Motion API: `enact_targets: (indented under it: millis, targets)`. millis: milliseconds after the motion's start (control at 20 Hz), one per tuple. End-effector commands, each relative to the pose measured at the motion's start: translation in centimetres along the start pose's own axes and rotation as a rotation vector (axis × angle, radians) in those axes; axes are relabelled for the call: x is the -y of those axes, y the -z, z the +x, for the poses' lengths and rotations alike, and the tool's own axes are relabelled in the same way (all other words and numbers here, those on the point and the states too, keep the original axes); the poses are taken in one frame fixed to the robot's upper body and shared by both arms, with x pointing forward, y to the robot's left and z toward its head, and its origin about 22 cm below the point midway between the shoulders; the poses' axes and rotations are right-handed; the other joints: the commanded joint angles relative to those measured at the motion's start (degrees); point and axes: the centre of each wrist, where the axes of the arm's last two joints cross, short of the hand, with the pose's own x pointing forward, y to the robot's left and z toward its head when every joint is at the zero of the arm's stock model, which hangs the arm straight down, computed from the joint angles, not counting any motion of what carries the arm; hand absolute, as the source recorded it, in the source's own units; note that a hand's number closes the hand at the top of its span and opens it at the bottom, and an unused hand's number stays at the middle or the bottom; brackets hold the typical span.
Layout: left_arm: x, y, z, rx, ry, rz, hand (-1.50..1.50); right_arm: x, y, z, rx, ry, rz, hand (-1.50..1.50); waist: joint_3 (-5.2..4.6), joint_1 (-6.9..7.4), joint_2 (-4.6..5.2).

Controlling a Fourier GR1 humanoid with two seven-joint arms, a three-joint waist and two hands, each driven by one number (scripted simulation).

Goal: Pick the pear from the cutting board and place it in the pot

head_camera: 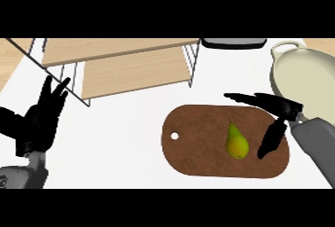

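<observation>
Nearest to you, the two grey forearms are coming in from the lower edge of the head view. Your left hand (40, 119) is resting at the left side, fingers straight and spread, pointing up, holding nothing. Your right hand (274, 111) is hovering over the right part of the cutting board (196, 153), with its fingers stretched apart toward the left and its thumb pointing down; nothing is clamped between them. The pear (236, 142) is lying on the brown board, narrow end pointing away from you, just left of the thumb, and you cannot tell whether the thumb is touching it. The pot (307, 73), pale and oval, is sitting on the white counter (124, 133) beyond the board at the right edge. A wooden shelf rack (124, 62) is standing at the upper left.
</observation>
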Motion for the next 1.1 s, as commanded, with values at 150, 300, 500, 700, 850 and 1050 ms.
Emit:
enact_targets:
  millis: [150, 300, 500, 700, 850, 1050]
  targets:
    - [0.0, 0.4, 3.5, 0.126, -0.009, 0.006, 0.00, -1.5, -1.6, -1.2, -0.065, -0.032, -0.007, -1.50, 0.38, -0.54, -0.33]
    - [1.7, 0.6, 3.0, 0.124, -0.022, -0.010, 0.00, -2.8, -0.1, -2.5, -0.061, -0.029, 0.004, -1.50, 0.41, -0.21, -0.13]
    - [-0.5, 0.6, 1.1, 0.107, -0.022, -0.020, 0.00, -3.1, 1.7, -2.2, -0.038, -0.008, -0.032, -1.50, 0.38, 0.00, -0.07]
    - [-1.4, -0.1, 2.4, 0.123, -0.002, -0.007, 0.00, -3.7, 1.8, -1.8, -0.098, -0.057, -0.003, -1.50, 0.37, 0.07, -0.18]
    - [0.0, 0.9, 3.0, 0.121, -0.010, -0.012, 0.00, -3.7, 3.1, -2.2, -0.113, -0.038, 0.004, -1.50, 0.39, 0.13, -0.07]
    - [0.2, 1.3, 2.5, 0.111, -0.003, -0.033, 0.00, -3.7, 3.5, -2.8, -0.082, -0.040, 0.002, -1.50, 0.40, 0.27, 0.04]
